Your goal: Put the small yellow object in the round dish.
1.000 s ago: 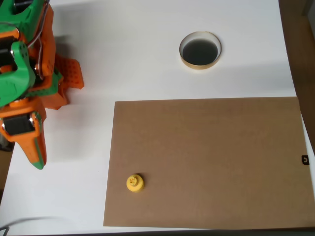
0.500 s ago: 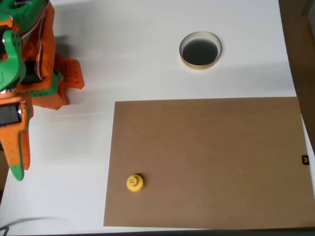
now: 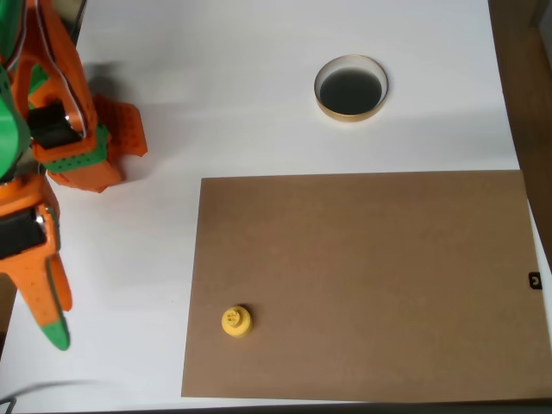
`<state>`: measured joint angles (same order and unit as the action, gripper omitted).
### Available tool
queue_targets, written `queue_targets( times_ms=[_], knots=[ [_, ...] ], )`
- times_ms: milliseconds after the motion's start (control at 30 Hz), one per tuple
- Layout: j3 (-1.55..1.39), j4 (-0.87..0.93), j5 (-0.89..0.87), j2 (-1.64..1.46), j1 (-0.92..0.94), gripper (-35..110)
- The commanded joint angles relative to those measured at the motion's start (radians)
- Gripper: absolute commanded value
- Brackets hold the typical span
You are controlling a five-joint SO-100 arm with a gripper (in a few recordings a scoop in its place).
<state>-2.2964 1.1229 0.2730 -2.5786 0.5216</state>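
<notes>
While the claw (image 3: 52,323) hangs left, state unclear, the small yellow object (image 3: 235,321) bears unreadable embossing.

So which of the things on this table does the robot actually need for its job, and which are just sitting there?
Needed for the job:
- small yellow object, resting on the brown sheet near its lower left corner
- round dish, on the white table, nothing in it
- gripper, at the left edge, holding nothing

Just there:
- brown sheet
- white table
- small black item at the right edge

Orange arm (image 3: 60,112) with green parts (green-tipped tool (image 3: 47,306))
</notes>
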Motion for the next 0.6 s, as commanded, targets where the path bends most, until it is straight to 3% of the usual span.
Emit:
queue_targets(
  times_ms=[0, 567],
  knots=[
    [0.133, 0.04, 0.008, 0.075, -0.048, 26],
    [0.423, 0.152, -0.02, 0.67, -0.255, 27]
  ],
)
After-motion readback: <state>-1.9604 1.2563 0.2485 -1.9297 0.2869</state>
